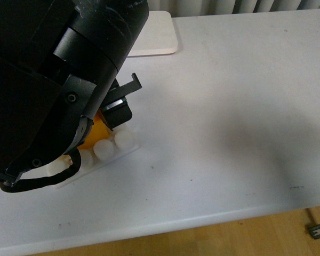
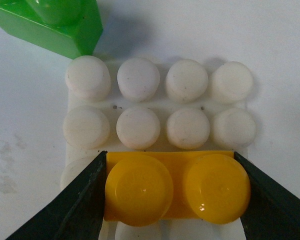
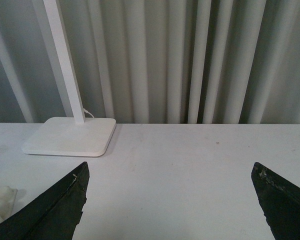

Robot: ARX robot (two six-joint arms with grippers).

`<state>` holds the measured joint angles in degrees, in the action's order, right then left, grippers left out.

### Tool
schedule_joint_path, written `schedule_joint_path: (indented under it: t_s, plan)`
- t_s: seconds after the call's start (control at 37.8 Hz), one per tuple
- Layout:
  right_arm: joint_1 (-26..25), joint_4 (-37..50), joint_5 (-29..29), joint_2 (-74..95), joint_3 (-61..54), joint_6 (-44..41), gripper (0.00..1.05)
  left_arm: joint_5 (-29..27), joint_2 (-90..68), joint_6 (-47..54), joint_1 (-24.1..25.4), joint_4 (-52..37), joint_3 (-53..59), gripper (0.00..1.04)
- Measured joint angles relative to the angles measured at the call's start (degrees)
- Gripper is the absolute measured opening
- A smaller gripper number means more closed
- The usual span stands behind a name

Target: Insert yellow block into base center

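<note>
My left gripper (image 2: 171,192) is shut on the yellow block (image 2: 176,186), one dark finger on each short end, its two round studs facing the camera. The block sits over the white studded base (image 2: 160,102), covering part of the third stud row; two full rows of white studs show beyond it. In the front view the left arm hides most of the base (image 1: 104,152); only a sliver of the yellow block (image 1: 98,130) shows under the gripper (image 1: 109,125). My right gripper (image 3: 170,200) is open and empty above bare table, with the base's corner (image 3: 1,200) at its side.
A green two-stud brick (image 2: 55,25) lies just beyond the base's far corner. The white lamp foot (image 1: 154,33) with its pole (image 3: 62,60) stands at the table's back, before grey curtains. The table's front edge (image 1: 202,221) runs close to the base.
</note>
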<state>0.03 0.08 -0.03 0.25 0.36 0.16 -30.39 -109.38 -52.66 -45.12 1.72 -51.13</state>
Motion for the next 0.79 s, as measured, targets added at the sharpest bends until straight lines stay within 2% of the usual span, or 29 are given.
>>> schedule_joint_path:
  t_s: [0.08,0.26,0.58,0.79]
  plan:
    - [0.0,0.0,0.0,0.0,0.0,0.0,0.95,-1.6,0.2,0.0,0.0,-1.5,0.9,0.65]
    - [0.0,0.0,0.0,0.0,0.0,0.0,0.95,-1.5,0.3,-0.4,0.0,-3.8,1.9,0.65]
    - [0.0,0.0,0.0,0.0,0.0,0.0,0.95,-1.9,0.7,-2.4,0.0,-13.4,6.3,0.65]
    - [0.0,0.0,0.0,0.0,0.0,0.0,0.95,-1.2,0.2,-0.5,-0.1,-13.4,7.1,0.65]
